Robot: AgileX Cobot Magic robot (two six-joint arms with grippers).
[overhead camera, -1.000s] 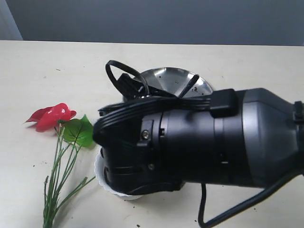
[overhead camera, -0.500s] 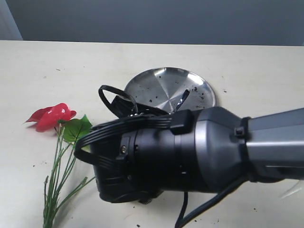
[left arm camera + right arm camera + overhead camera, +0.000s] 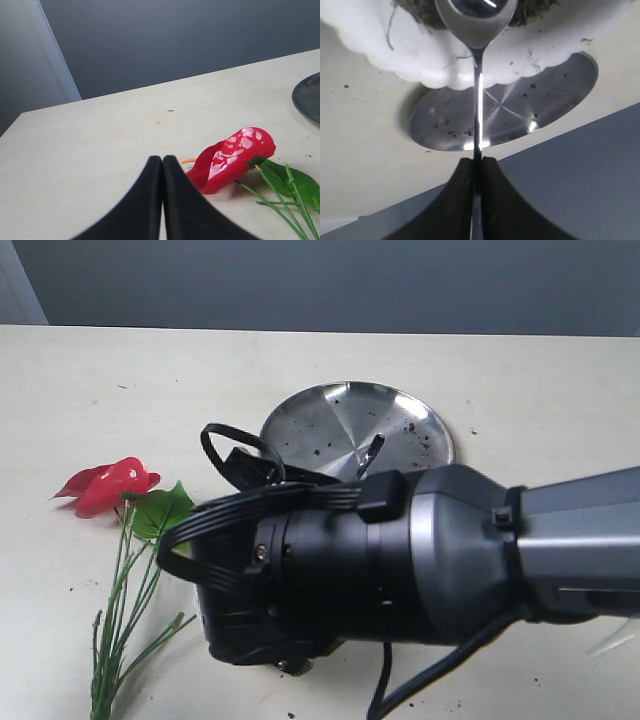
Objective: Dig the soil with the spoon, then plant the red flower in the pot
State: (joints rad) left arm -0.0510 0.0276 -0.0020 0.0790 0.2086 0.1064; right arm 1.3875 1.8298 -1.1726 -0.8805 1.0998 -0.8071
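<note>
**Digging step, spoon at the pot.** Right wrist view: the right jaws are shut on the thin handle of the spoon point(image 3: 476, 25), whose bowl lies at the soil point(image 3: 420, 12) in the pot point(image 3: 440, 65). The frame edge cuts the bowl off, so it cannot be told whether it is sunk in the soil or only touches it. The pot stands just beside the steel plate point(image 3: 520, 110), which bears only scattered crumbs.

Exterior view: the right arm point(image 3: 400, 560) reaches across the middle and hides the pot, with the plate showing behind it. The flower point(image 3: 110, 485) lies flat on the surface point(image 3: 120, 370), left of the arm.

Left wrist view: the left jaws are closed on nothing and are held well away from the red bloom.

Judgement: digging is in hand and planting is not yet begun. The next move probably calls for a scooping stroke that opens a hole without tipping soil over the rim. After that, the left jaws must open, take the stems and stand them in that hole.
</note>
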